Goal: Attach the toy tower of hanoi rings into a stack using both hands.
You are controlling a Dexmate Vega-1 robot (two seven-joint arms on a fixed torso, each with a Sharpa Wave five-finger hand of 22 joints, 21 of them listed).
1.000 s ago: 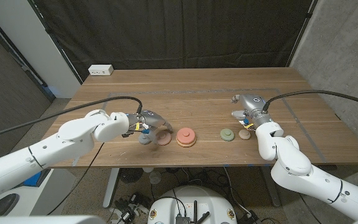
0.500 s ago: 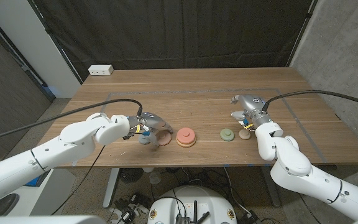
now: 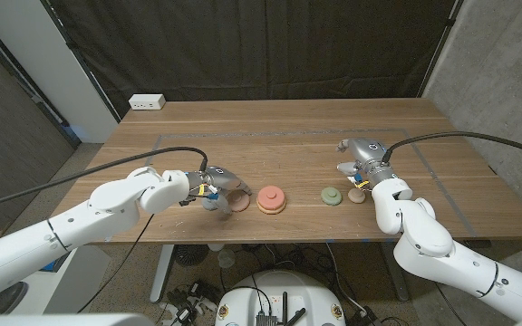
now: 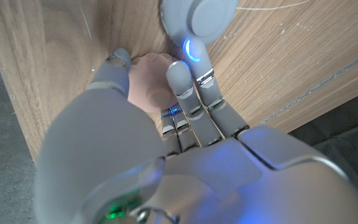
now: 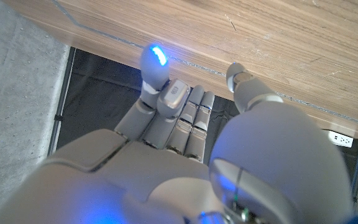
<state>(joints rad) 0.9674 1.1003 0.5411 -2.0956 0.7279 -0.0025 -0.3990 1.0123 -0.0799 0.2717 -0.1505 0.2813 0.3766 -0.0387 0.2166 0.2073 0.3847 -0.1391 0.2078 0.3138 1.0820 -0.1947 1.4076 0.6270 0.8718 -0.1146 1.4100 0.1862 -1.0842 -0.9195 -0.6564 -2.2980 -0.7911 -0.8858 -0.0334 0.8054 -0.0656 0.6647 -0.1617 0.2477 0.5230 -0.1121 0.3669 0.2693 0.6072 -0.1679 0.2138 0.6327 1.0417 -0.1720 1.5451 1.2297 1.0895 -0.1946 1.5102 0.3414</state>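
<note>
A brownish-pink ring [image 3: 239, 203] lies on the table left of centre. My left hand [image 3: 214, 188] covers its left side. In the left wrist view the thumb [image 4: 119, 60] and fingers [image 4: 180, 77] close on that ring [image 4: 149, 79] from both sides. A pink ring on an orange ring forms a short stack [image 3: 271, 199] just to its right. Further right lie a green ring [image 3: 333, 195] and a small tan ring [image 3: 358, 195]. My right hand [image 3: 361, 161] hangs just behind the tan ring. Its fingers [image 5: 178, 99] are curled in with nothing in them.
A white power strip [image 3: 147, 102] sits at the table's far left corner. Black cables run from both wrists across the wooden table [image 3: 288, 145]. A dark curtain hangs behind it.
My left hand has sunk a little over the brownish-pink ring. The right hand and the other rings have not moved.
</note>
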